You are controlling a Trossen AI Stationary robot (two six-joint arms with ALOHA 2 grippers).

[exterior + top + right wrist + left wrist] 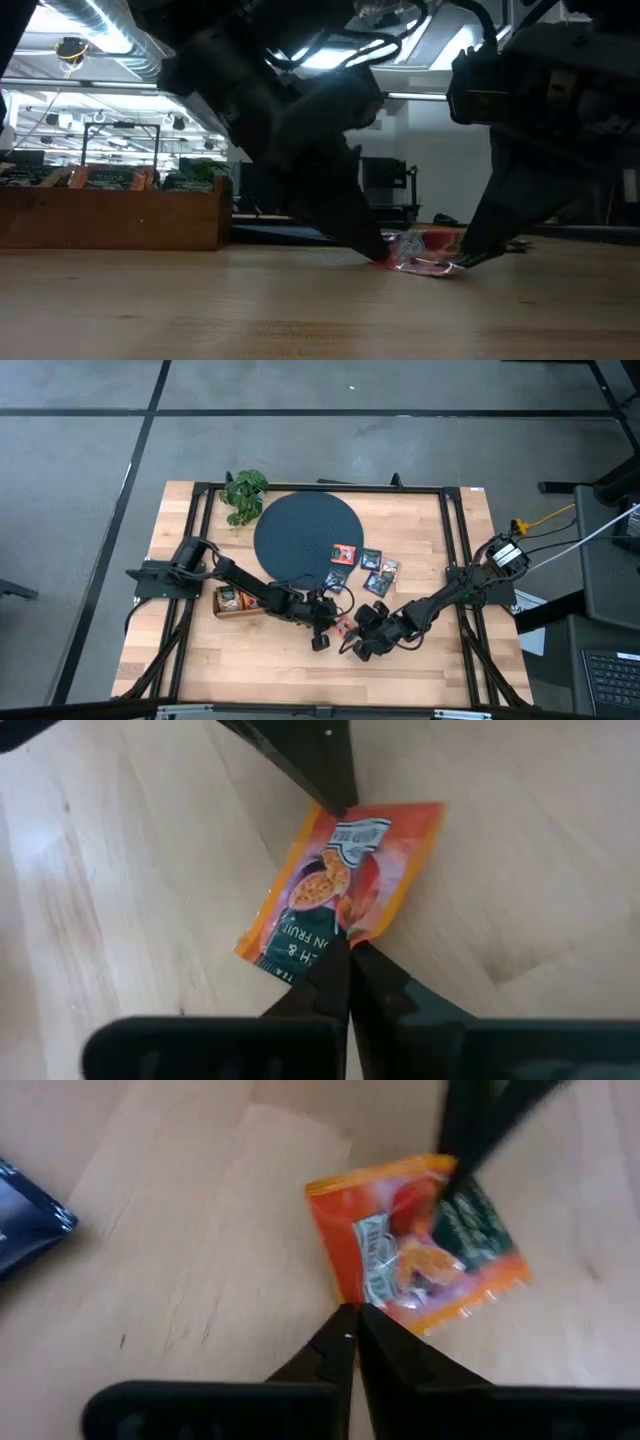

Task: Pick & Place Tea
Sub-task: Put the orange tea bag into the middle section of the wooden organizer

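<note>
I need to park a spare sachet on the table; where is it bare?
Free: the near left corner of the table, below the wooden tray, and the near right corner. Crowded: centre front, where left tool and right tool pinch the orange sachet, by the dark disc.

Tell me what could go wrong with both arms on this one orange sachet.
Both grippers, left and right, look shut on opposite edges of the orange sachet, so opposed pulling may tear it. One corner sits lifted in the low view; it could slip free. The arms are close together and may collide.
</note>
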